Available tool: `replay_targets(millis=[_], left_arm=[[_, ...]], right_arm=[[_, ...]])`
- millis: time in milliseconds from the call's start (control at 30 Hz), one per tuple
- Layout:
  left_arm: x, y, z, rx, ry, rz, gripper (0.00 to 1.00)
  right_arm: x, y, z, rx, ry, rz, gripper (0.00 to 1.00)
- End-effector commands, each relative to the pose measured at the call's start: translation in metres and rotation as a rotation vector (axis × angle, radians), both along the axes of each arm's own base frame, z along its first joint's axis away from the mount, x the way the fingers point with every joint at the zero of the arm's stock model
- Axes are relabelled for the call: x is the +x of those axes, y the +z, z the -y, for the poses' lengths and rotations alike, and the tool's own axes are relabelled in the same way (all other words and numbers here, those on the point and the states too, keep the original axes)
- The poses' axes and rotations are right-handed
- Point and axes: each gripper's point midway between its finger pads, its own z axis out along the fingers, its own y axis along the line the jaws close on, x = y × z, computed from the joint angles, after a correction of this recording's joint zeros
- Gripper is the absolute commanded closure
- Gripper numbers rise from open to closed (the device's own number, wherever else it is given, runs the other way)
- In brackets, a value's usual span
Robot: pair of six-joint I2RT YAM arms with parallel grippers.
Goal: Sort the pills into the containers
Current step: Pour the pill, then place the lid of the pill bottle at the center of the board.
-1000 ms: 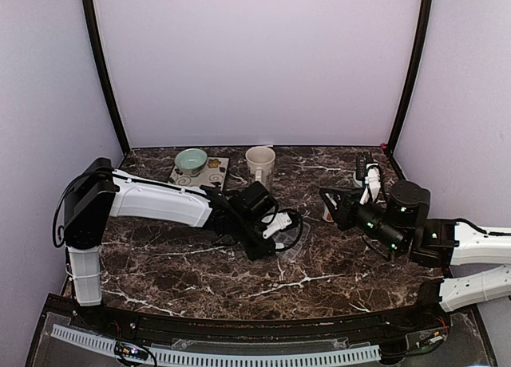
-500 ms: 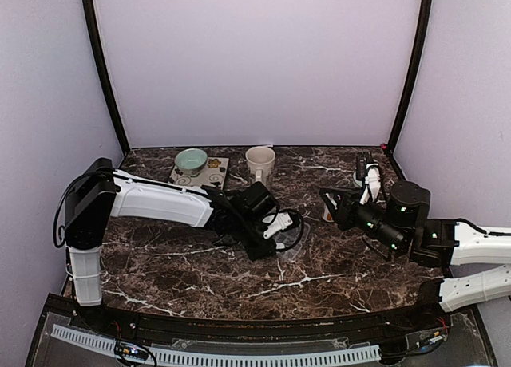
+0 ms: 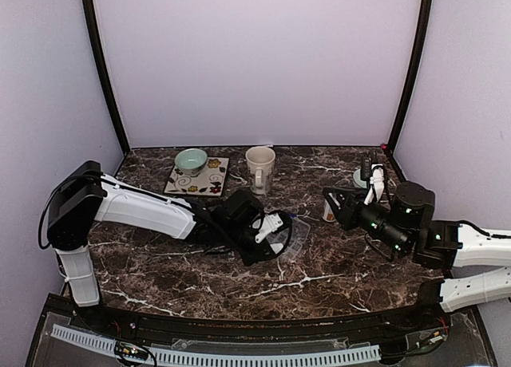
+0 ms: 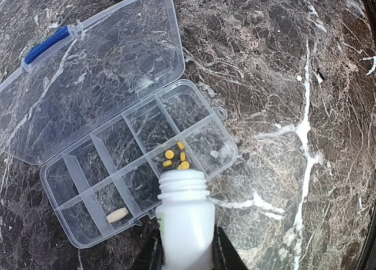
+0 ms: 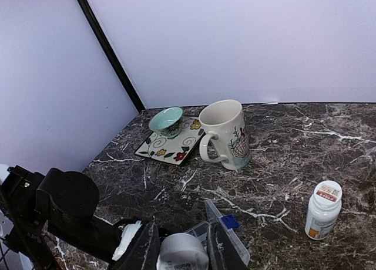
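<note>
Since half a second ago the left arm has turned its gripper a little but barely moved it. It has kept the left gripper and its white bottle at the pill-organizer tray, which now shows just right of the fingers, near the middle of the marble table. The right arm has barely shifted. I read this as the pouring step under way, with the bottle's mouth brought over the compartments.

From the top view the bottle lies tilted, mouth toward the tray. The right gripper hangs off to the right, clear of the tray, beside a small labelled bottle standing on the table.

In the left wrist view the left gripper is clamped on the white bottle, one finger on each side of its body. The open mouth hangs over the near edge of the tray, whose clear lid lies folded back flat. A few yellow pills sit in the compartment just beyond the mouth. One oblong beige pill lies alone in a compartment further left. The other compartments look bare, so most of the sorting seems left to do.

In the right wrist view the right gripper is closed against a white round piece; whether it is a cap or a bottle top I cannot tell. Ahead stand a cream mug and a green bowl on a patterned tile, with the labelled bottle at right.
</note>
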Motion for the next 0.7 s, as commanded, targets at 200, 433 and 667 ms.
replay_targets(millis=[200, 433, 667], left_arm=[[0.002, 0.058, 0.003, -0.257, 0.042, 0.113, 1.00], [-0.003, 0.079, 0.000, -0.398, 0.042, 0.156, 1.00], [-0.007, 0.108, -0.005, -0.551, 0.048, 0.217, 1.00]], right_arm=[[0.000, 0.009, -0.004, 0.043, 0.016, 0.002, 1.00], [0.000, 0.008, -0.005, 0.048, 0.021, 0.005, 1.00], [-0.002, 0.013, -0.010, 0.065, 0.049, 0.014, 1.00]])
